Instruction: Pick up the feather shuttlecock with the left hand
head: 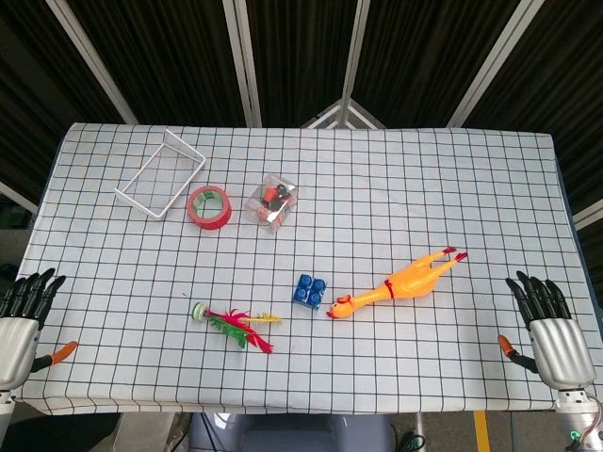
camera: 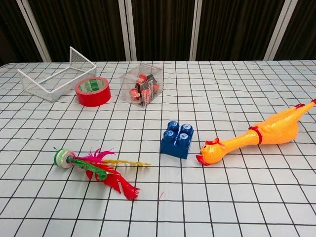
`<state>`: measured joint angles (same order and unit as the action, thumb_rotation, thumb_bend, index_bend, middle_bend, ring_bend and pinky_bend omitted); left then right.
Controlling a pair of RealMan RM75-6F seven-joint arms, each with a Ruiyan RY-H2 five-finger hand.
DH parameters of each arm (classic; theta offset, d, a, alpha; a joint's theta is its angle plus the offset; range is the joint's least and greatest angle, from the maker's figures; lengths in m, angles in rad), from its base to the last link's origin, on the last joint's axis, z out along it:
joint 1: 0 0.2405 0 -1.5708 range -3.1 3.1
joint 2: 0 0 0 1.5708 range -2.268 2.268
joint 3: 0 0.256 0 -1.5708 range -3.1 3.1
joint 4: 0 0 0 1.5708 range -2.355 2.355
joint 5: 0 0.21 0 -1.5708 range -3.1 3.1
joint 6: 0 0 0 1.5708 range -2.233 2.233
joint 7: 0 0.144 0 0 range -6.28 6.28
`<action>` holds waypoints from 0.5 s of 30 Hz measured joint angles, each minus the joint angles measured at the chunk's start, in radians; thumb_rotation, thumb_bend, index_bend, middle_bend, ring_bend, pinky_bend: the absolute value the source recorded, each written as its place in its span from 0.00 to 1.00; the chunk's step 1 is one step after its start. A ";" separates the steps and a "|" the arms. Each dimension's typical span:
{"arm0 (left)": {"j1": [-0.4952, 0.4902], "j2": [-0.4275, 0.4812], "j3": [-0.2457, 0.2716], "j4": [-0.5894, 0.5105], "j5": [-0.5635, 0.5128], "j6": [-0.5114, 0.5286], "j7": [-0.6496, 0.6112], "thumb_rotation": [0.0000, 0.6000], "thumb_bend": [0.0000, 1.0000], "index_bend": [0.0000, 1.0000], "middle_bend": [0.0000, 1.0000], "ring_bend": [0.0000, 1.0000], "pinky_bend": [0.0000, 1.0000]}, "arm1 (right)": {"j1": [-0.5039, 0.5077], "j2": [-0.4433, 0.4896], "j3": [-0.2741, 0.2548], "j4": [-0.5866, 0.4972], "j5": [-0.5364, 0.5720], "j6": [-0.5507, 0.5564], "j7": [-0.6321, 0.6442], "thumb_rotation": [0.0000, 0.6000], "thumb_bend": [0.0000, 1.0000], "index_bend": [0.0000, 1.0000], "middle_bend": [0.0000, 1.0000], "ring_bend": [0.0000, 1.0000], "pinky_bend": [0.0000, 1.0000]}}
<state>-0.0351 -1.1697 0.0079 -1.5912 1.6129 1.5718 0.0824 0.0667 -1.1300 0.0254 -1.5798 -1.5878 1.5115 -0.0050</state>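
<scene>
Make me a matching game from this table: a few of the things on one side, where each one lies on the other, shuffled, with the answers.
Things
1. feather shuttlecock
2. rubber chicken
3. red tape roll
4. blue brick

Places
A. just left of the chicken's head
B. beside the white wire rack
C. near edge, toward the left hand
D. right half, head toward the middle

Pairs: 1-C, 2-D, 3-B, 4-A

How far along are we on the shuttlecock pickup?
Nothing looks done yet. The red, green and yellow feather shuttlecock lies flat on the checked tablecloth, untouched. The left hand hovers open above the table edge, holding nothing; the right hand likewise. Reach, grasp and lift all remain.
</scene>
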 measured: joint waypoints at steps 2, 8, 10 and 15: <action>0.000 0.000 0.000 0.000 0.001 0.000 0.001 1.00 0.09 0.00 0.00 0.00 0.00 | 0.000 -0.001 0.000 0.001 0.000 0.000 0.000 1.00 0.34 0.00 0.00 0.00 0.00; 0.000 0.000 0.003 0.002 0.006 0.000 0.002 1.00 0.09 0.00 0.00 0.00 0.00 | -0.001 -0.001 0.000 0.001 -0.001 0.002 0.001 1.00 0.34 0.00 0.00 0.00 0.00; -0.002 0.001 0.006 0.005 0.014 -0.001 0.005 1.00 0.09 0.00 0.00 0.00 0.00 | 0.000 -0.001 0.000 0.000 -0.002 0.002 0.001 1.00 0.34 0.00 0.00 0.00 0.00; -0.023 0.009 0.020 0.023 0.062 -0.023 0.013 1.00 0.10 0.00 0.00 0.00 0.00 | 0.000 -0.003 0.000 0.000 -0.001 0.000 -0.001 1.00 0.34 0.00 0.00 0.00 0.00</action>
<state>-0.0579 -1.1608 0.0282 -1.5679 1.6749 1.5488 0.0951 0.0672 -1.1327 0.0257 -1.5795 -1.5889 1.5119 -0.0059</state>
